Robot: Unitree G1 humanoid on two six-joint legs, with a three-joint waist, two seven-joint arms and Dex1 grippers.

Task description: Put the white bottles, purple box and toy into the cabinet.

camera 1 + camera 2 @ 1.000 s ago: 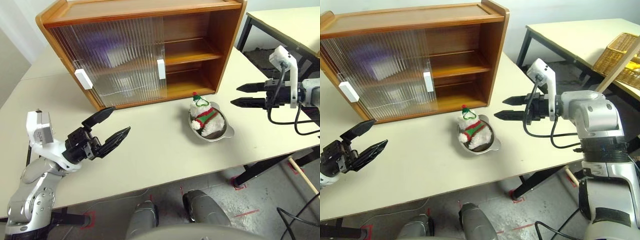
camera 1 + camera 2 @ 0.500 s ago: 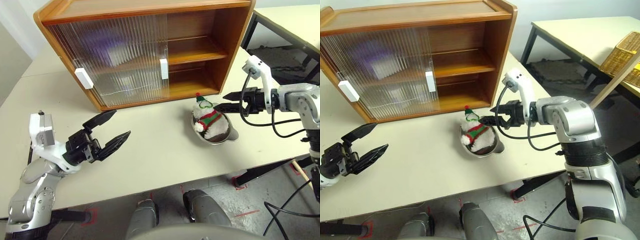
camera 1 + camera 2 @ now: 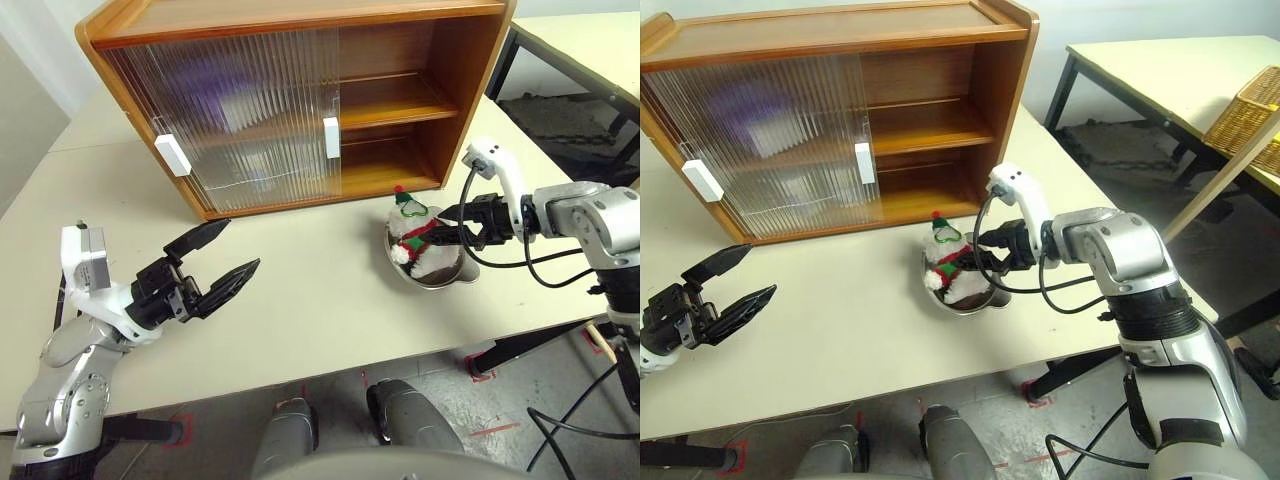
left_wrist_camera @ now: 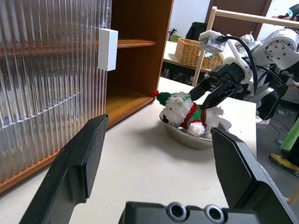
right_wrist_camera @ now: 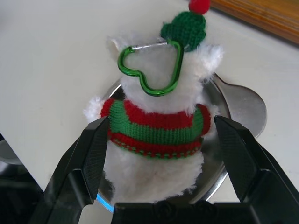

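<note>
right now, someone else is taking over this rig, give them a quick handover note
Right gripper: open, fingers either side of the toy, not closed on it.
Left gripper: open, empty, held above the table, away from the toy.
Toy: lying in the metal dish in front of the cabinet.
Cabinet: right side open, both shelves there bare; purple and white shapes show blurred behind the ribbed doors, likely the box and bottles, not certain.
Left: grip the toy, place it inside.

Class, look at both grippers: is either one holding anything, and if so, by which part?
Nothing is held. The right gripper is open, its fingers either side of the toy in the metal dish without closing. The left gripper is open over the table.
</note>
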